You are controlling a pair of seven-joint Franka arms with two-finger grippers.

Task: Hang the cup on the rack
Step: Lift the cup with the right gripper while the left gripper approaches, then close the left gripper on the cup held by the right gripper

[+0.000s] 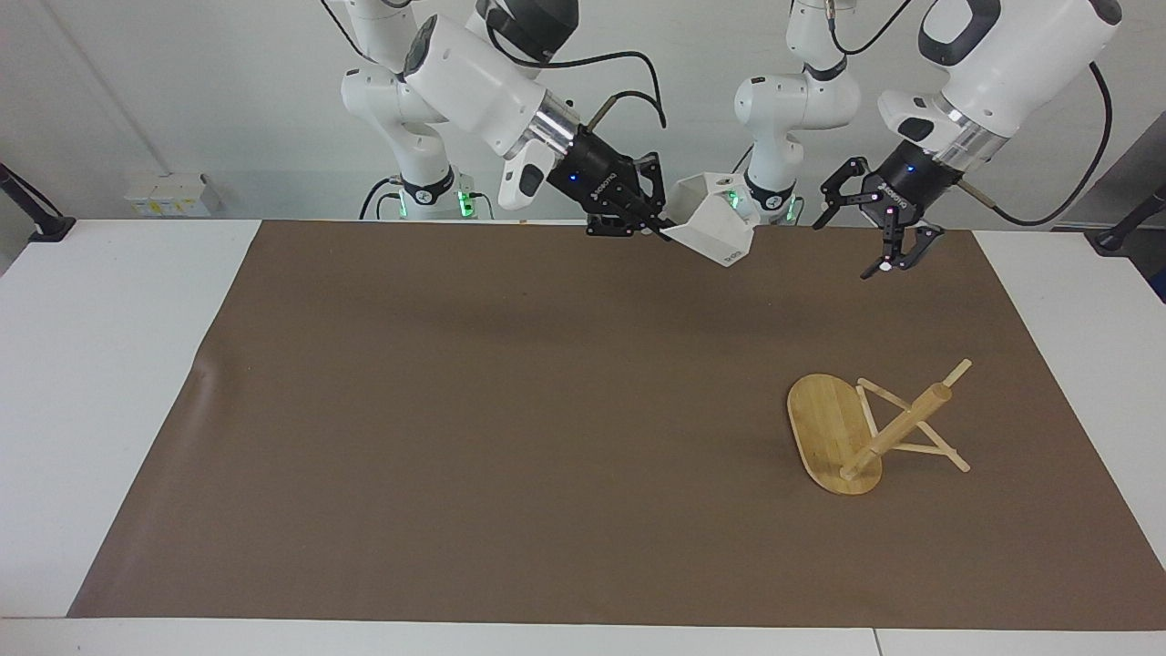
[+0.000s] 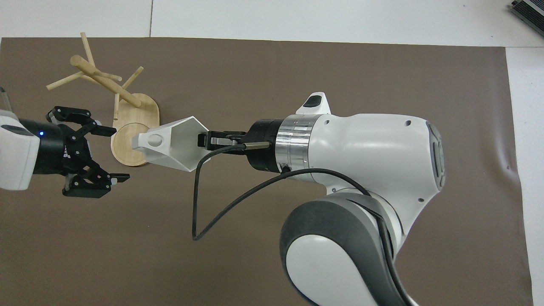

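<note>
The right gripper's fingertips are pinched tight on the rim of the cup, a matte white faceted thing held tilted in the air over the inner part of the brown mat; its handle, pierced by a round hole, points away from the wrist. Seen from above, the cup covers part of the rack's oval base. The left gripper hangs with its fingers spread wide and empty, over the mat near the rack. The rack, pale bamboo with thin pegs, stands toward the left arm's end, with bare mat all round it.
</note>
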